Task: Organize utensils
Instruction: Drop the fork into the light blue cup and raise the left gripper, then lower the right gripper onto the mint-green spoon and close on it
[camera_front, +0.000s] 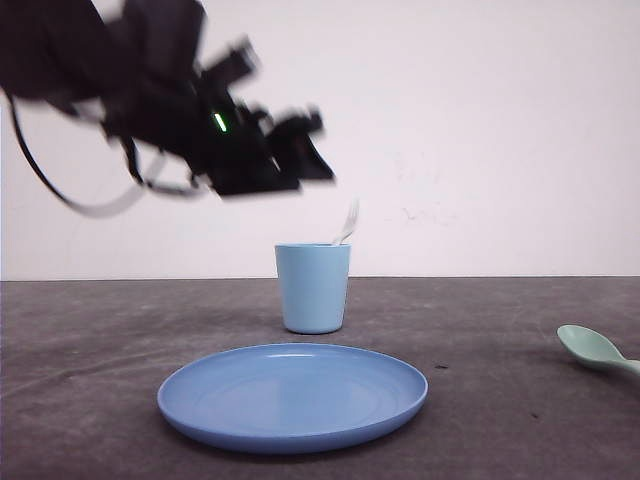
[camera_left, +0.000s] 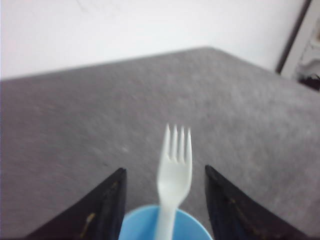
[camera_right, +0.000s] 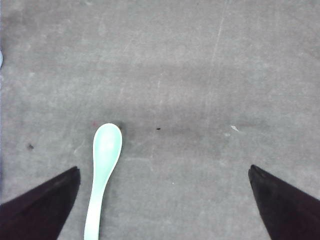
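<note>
— What colours do you see on the counter (camera_front: 100, 340)?

— The counter itself is dark grey, faintly mottled, with a few small dark specks. The plate (camera_front: 292, 395) at lower centre is a plain mid blue; the cup (camera_front: 313, 288) behind it is a lighter, powdery blue.

— And the utensils?

— The fork (camera_left: 174, 172) is white, unpatterned. The spoon (camera_right: 103, 170) is pale mint green, glossy along its bowl.

— The machine?

— The left tool (camera_left: 165, 200) is black, with a small green light on the arm (camera_front: 219, 121). The right tool (camera_right: 165, 200) is black too. The wall (camera_front: 480, 130) is off-white.
</note>
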